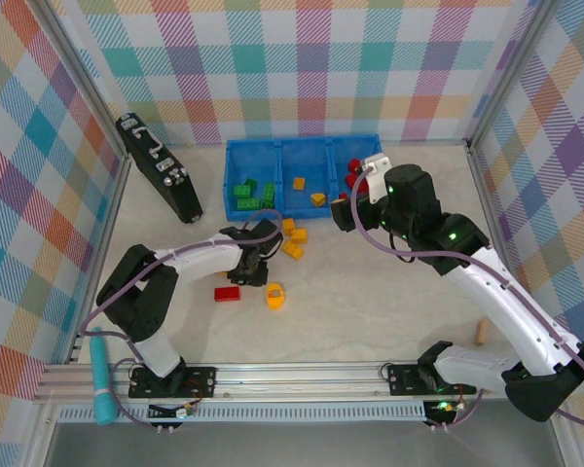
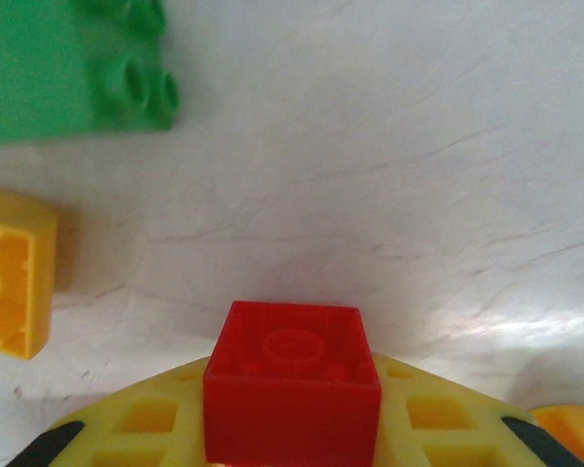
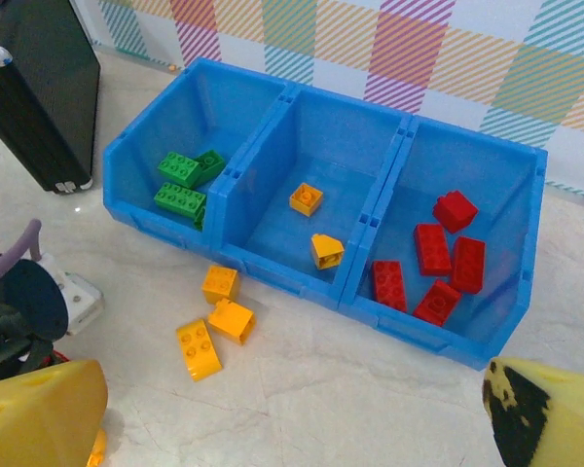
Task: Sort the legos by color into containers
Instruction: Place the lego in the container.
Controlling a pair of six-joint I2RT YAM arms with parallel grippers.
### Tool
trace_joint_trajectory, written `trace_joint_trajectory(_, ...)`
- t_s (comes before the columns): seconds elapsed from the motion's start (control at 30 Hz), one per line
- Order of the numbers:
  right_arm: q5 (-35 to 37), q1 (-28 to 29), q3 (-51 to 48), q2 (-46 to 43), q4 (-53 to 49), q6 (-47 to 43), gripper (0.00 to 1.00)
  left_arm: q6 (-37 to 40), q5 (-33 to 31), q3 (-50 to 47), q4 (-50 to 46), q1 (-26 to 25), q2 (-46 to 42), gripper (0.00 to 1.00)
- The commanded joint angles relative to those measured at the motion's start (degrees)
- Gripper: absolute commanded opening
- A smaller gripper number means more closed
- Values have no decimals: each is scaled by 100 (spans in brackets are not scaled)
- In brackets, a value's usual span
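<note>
We count five reds (image 3: pixel 433 248), two yellows (image 3: pixel 307 198), four greens (image 3: pixel 180 199) in the tray (image 3: pixel 467 146); three loose yellows (image 3: pixel 232 319) beside it; left jaws grasp one red brick (image 2: pixel 292 379), right jaws released.

Glossy plastic legos (image 2: pixel 292 379), smooth plastic tray (image 3: pixel 341 146)
</note>
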Motion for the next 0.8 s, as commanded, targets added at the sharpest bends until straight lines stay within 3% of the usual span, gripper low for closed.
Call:
trace_joint_trajectory(0.0, 101, -52, -37, -51, -33, -112, 99, 169, 145, 797, -191, -254, 165, 28)
trace_joint_trajectory(0.13, 127, -78, -46, -59, -7, -164, 99, 430, 260, 1839, -405, -545, 455, 29)
trace_joint_trajectory(0.27, 136, -109, -49, -50, 78, -210, 99, 587, 520, 2942, -39, -705, 863, 29)
trace_joint_trajectory(0.63, 136, -272, -377, -214, 592, -259, 99, 226, 1056, 4616, 2590, -747, 2434, 30)
trace_joint_trajectory(0.77, 127, -311, -492, -346, 743, -257, 99, -71, 1136, 5304, 3104, -755, 3154, 31)
